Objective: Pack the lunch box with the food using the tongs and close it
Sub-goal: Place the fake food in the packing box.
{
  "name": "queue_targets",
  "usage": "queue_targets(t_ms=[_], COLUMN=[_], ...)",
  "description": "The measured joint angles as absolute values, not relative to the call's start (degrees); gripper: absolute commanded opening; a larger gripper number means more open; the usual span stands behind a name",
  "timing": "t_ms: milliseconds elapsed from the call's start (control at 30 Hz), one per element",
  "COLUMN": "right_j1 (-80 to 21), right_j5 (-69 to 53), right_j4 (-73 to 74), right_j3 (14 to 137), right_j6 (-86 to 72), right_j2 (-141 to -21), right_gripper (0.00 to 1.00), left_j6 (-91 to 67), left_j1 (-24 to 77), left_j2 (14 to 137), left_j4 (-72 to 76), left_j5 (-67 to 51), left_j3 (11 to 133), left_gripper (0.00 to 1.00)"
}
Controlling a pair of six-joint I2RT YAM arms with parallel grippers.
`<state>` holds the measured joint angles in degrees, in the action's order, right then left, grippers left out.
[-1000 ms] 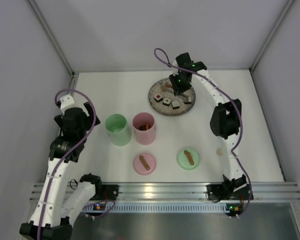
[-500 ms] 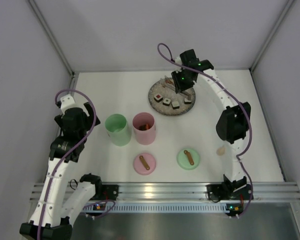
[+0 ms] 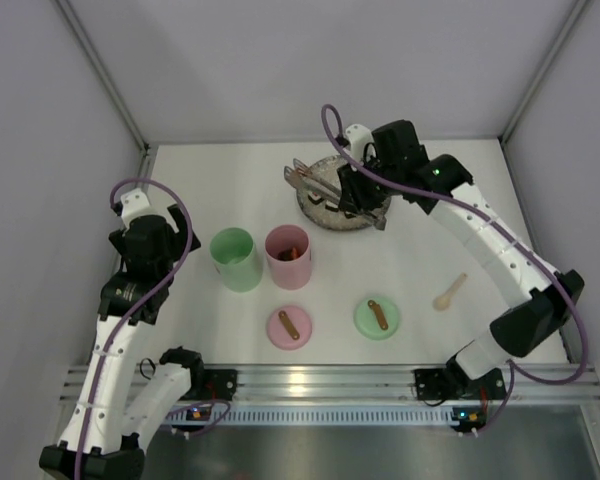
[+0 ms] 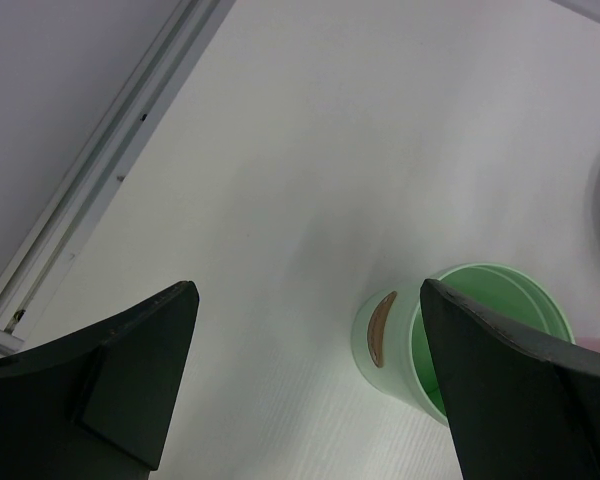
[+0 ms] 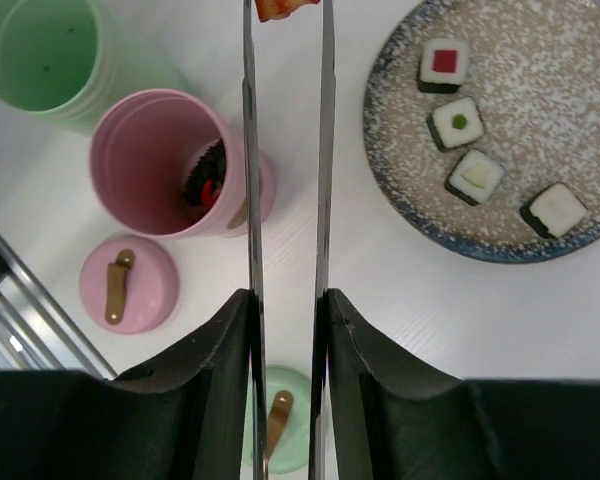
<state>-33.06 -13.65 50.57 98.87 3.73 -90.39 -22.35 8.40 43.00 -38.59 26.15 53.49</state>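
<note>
The tongs (image 5: pixel 250 180) pinch an orange shrimp piece (image 5: pixel 285 8) at their tips, above the tabletop (image 5: pixel 400 300) beside the speckled plate (image 5: pixel 580 130). The right pincer (image 5: pixel 287 305) is partly closed, squeezing the tongs' arms. Four sushi rolls (image 5: pixel 458 122) lie on the plate. The left pincer (image 4: pixel 308 300) gapes wide and empty near the green cup (image 4: pixel 490 300).

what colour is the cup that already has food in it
The cup is pink; right wrist view shows it best.

left arm (image 3: pixel 130 290) folded back, jaws wide | right arm (image 3: pixel 480 228) extended, jaws clamped on tongs (image 5: pixel 323 150)
</note>
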Motion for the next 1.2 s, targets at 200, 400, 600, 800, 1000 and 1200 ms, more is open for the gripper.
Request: queue_targets(t_ms=[200,400,600,800,1000,1200], right_j1=[-40.66,-46.85,-48.95,-49.45,-50.15,-50.15], right_j5=[-10.9,-6.5,-4.16,-3.68,-3.6,-3.38], right_j4=[49.91,50.41,50.96,51.11,51.09,50.92], right_j3=[92.31,86.48,82.72,82.15,82.15,82.96], right_j6=[2.85,1.28,-0.64,-1.37,-1.34,-1.56], right_j2=[-83.02,-80.73,-79.57,-77.54,-77.28,-77.08], right_gripper=[0.32,0.33,0.36,0.43,0.42,0.42], left_j6=[-22.35,-22.35,-22.35,-22.35,-22.35,-22.35], left_j1=[8.4,8.4,8.4,8.4,8.4,8.4], left_j2=[42.72,42.19,42.11,42.09,42.09,42.04], left_j4=[-38.59,-38.59,-38.59,-38.59,-38.59,-38.59], left_j5=[26.15,26.13,26.11,26.13,26.13,26.11], left_j3=[53.45,53.45,53.45,53.45,53.45,53.45], left_gripper=[0.99,0.99,0.99,0.99,0.99,0.99])
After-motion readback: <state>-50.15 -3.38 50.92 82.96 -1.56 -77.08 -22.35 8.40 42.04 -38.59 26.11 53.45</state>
